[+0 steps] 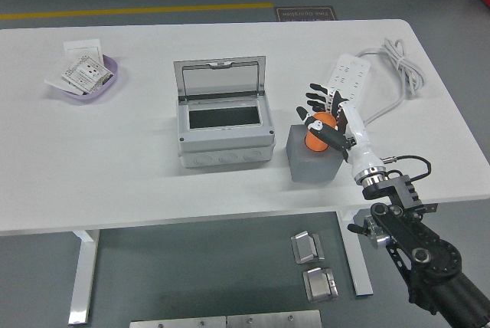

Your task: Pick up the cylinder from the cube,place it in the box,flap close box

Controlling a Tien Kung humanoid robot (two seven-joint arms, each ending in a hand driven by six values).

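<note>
You're at the first step: the right hand (328,123) has its fingers open around the orange cylinder (320,130), which looks to sit on top of the grey cube (312,161) — not yet lifted clear, as far as you can tell. Placing and closing remain. The box (225,132), left of the cube, stands with its flap (220,78) up and looks empty; the far-left purple bowl (86,84) holds white packets.

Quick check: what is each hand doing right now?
Left hand: not in view.
Right hand: fingers open around the orange cylinder on top of the grey cube; grip looks open, cylinder not yet lifted.
</note>
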